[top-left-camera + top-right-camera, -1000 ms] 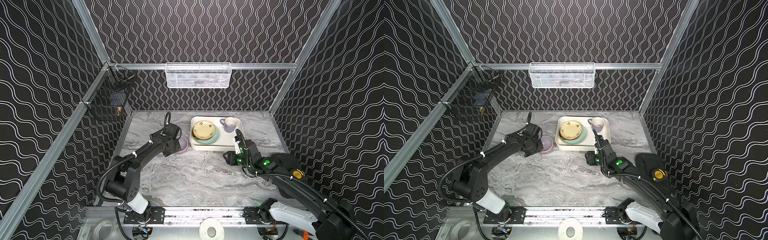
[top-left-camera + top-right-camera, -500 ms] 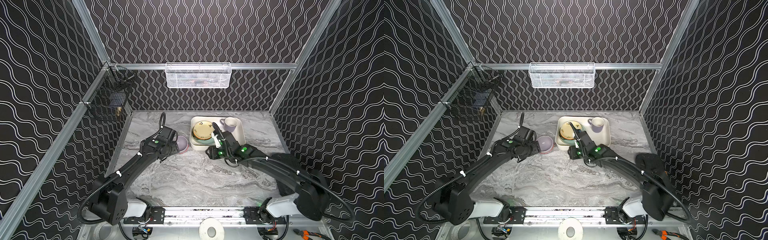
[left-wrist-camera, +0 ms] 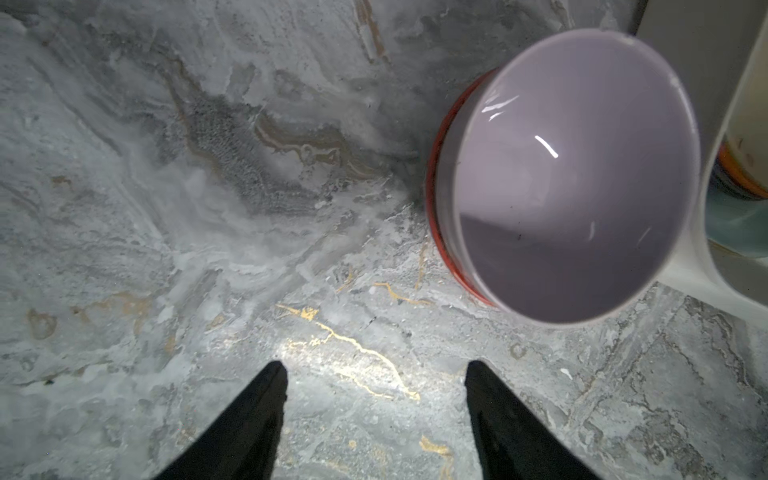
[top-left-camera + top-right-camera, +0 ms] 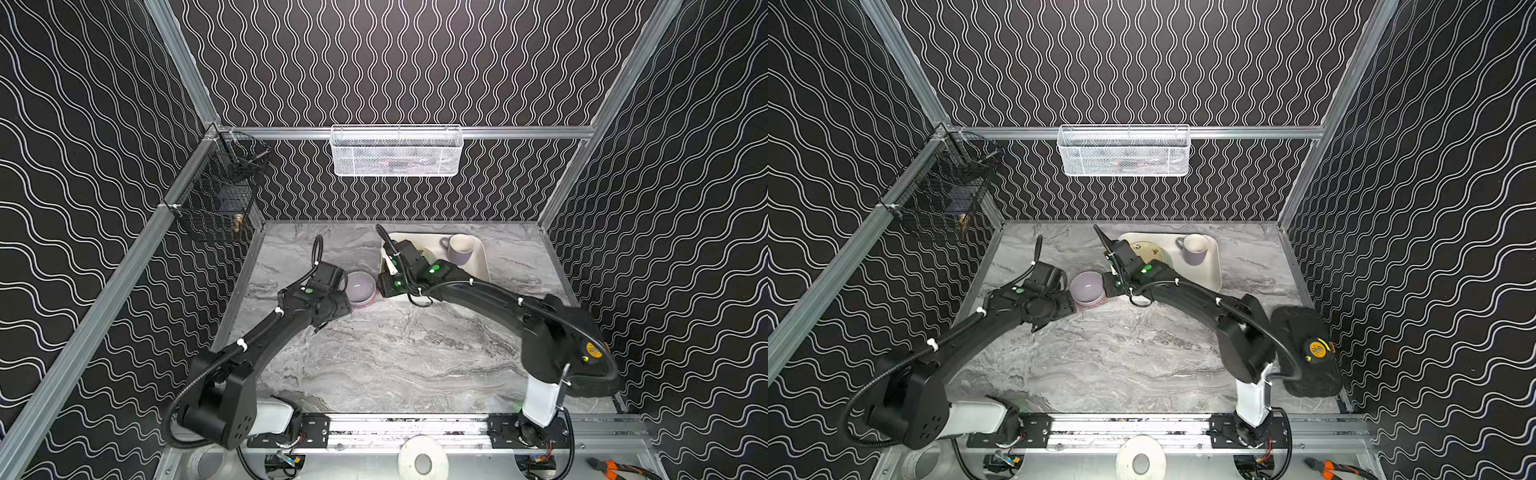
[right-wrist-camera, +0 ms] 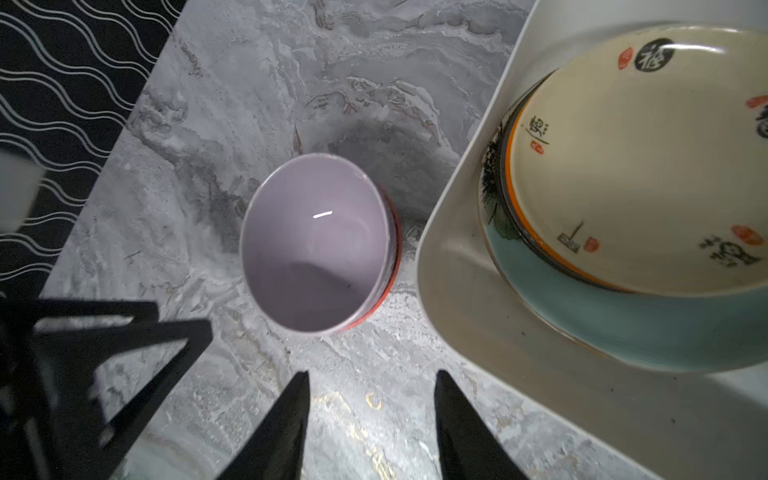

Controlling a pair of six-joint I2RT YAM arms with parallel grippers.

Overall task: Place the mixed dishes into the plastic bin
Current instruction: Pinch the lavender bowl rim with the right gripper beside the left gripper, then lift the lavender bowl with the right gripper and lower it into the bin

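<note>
On the marbled desk (image 4: 395, 353), in both top views, a lilac bowl (image 4: 360, 286) sits nested upright in a red-rimmed bowl (image 3: 434, 199). The pair stands at 9 o'clock of the plastic bin (image 4: 1214, 266), just beside its rim but outside it.

The left claw (image 3: 376, 370) hangs at about 9 o'clock of the bowls, close by. Its wrist view shows the two black fingers spread over bare desk with nothing between them, and the lilac bowl ahead and off to one side, apart from both tips.

The right claw (image 5: 370, 378) reaches in from about 3 o'clock of the bowls, over the bin's near left corner. Its fingers are also parted and pinch nothing; the lilac bowl lies just ahead of them, not touched.

Inside the bin, a pale yellow plate (image 5: 644, 166) with painted characters tops a stack that ends in a teal plate (image 5: 602, 324) on the 9 o'clock side. A lavender mug (image 4: 459, 249) stands upright near the 1 o'clock corner.
</note>
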